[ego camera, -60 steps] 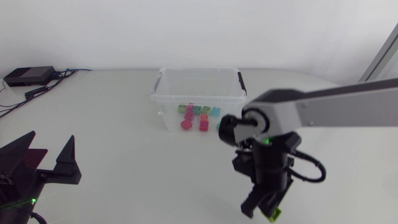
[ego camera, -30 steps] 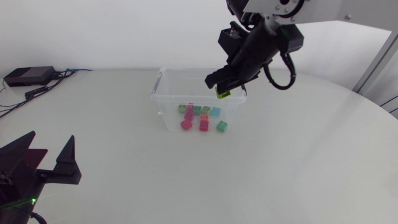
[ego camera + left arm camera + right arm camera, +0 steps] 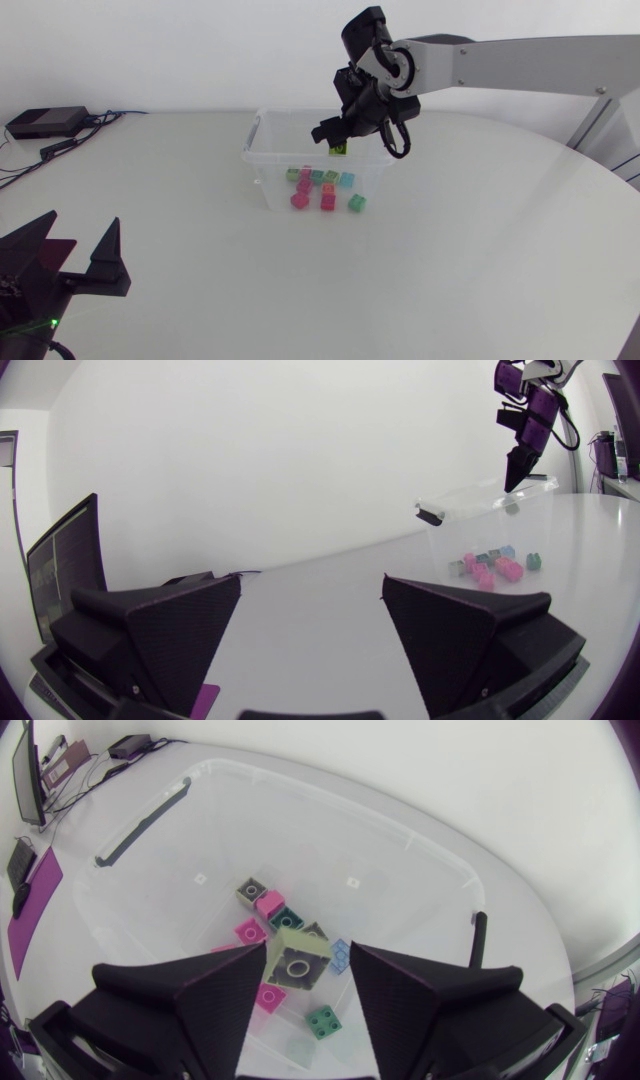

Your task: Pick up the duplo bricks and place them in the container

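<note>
While the left gripper [image 3: 80, 238] sat at the counter's [image 3: 200, 220] near edge, fingers wide and empty, the right gripper [image 3: 333, 141] hung over the container [image 3: 262, 152], fingers clamping a brick [image 3: 339, 150]. Release was judged best low and central, clear of the rim. Brick: square, pale green, with a dark round hollow.

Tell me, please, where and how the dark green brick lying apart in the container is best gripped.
Grip the dark green brick by two opposite flat sides, coming straight down. It sits studs up on the container floor, apart from the other bricks, so its sides look free, and the walls block a sideways approach. The right gripper is shut on a lime brick.
</note>
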